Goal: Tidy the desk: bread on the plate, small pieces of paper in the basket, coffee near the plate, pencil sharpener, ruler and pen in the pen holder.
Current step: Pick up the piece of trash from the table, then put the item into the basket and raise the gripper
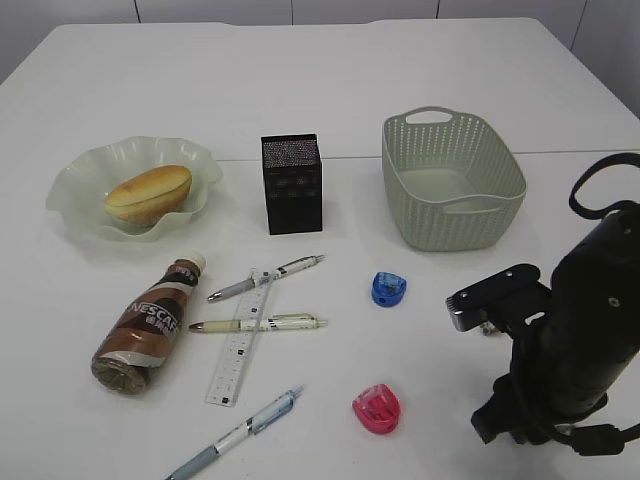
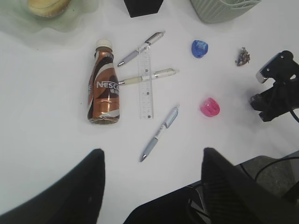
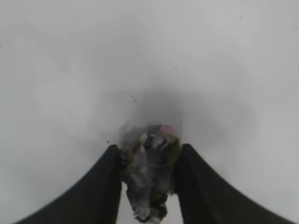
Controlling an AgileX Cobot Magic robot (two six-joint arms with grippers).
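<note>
Paper scrap [image 3: 149, 172] — a small crumpled wad, grey with a pink fleck — sits between the two fingers of our right gripper [image 3: 148, 179], low over the white surface [image 1: 320, 80] at the right side. In the right wrist view both fingers touch the wad's flanks, so we read the right gripper as still closing on the scrap, though we cannot tell whether it is lifted clear of the surface. From the left wrist view another scrap [image 2: 242, 56] shows just beside the right arm's tip, near the basket's lower corner.

What the coming move turns on is where the basket [image 1: 455, 180] lies from this grip: it stands beyond the right gripper, further back on the surface and slightly toward the middle, open side up. Our right arm is plainly the nearer one; we judge it must rise above the rim, then carry the scrap back over the basket's hollow.

Our left gripper [image 2: 152, 186] hangs high with its fingers spread and nothing between them, above the coffee bottle [image 1: 145, 325], ruler [image 1: 240, 340] and pens — work not yet done. Bread [image 1: 148, 193] already lies on the plate [image 1: 75, 190]; the pen holder [image 1: 292, 183] stands between plate and basket.
</note>
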